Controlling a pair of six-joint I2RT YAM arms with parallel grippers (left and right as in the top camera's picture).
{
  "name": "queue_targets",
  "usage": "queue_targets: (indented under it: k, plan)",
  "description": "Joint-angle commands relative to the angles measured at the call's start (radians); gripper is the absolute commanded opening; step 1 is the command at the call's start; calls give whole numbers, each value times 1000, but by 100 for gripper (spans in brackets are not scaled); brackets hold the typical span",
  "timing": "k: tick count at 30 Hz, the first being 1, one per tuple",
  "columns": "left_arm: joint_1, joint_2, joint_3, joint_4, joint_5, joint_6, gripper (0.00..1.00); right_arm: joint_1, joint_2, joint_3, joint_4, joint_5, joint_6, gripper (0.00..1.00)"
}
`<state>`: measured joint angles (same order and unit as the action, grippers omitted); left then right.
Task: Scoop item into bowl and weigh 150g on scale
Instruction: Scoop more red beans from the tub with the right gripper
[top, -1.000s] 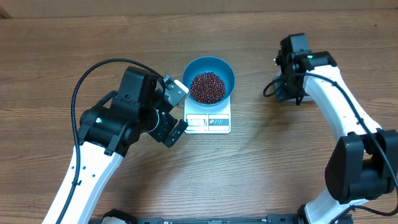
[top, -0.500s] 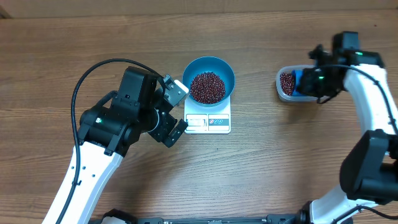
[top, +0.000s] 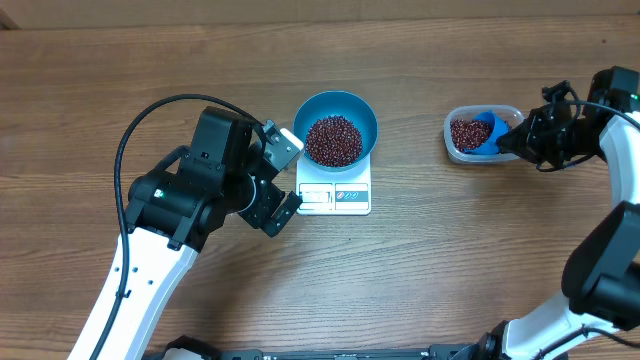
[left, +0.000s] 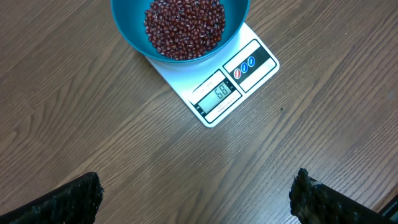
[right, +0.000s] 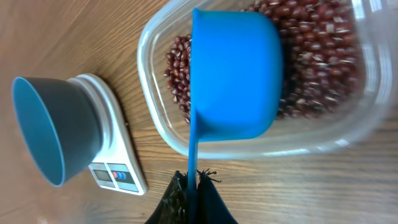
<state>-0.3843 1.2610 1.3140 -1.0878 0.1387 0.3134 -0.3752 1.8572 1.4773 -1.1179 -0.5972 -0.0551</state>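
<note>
1. left gripper (top: 289, 177): jaws wide apart, holding nothing; hangs over bare table (top: 430, 280)
2. scale (left: 239, 78) lies just ahead of the left gripper's fingers (left: 59, 200), flat on the wood, not touched; display (left: 219, 93) faces the gripper, reads what looks like 68
3. bowl (top: 352, 104) sits on the far part of the scale, beyond the display as seen from the left gripper; upright
4. beans (left: 183, 28) are heaped inside the bowl, filling its bottom, well below the rim
5. right gripper (right: 193, 194): fingers together, clamped on the thin handle of the blue scoop (right: 236, 74)
6. scoop cup sticks out straight ahead of the right gripper, inside the clear tub (right: 146, 115), over more beans there; only the cup's outside shows, cannot tell if it is loaded
7. from the right gripper, bowl and scale are well apart off to one side, beyond the tub; the tub is just ahead of its fingertips
</note>
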Motion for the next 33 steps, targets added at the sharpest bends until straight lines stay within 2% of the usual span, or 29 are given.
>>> queue_targets:
  k: [1,10,21,33]
  plan:
    - [-1,-6,24,-1,10,-14,99,0,51,-13,10,-126,3,4]
    - [-1,-6,24,-1,10,-14,99,-18,72,-13,0,-169,1,4]
    - [-2,-6,24,-1,10,-14,100,-86,71,-12,-47,-364,-111,4]
    - [-2,-6,24,-1,10,-14,100,-182,71,-12,-96,-343,-158,4]
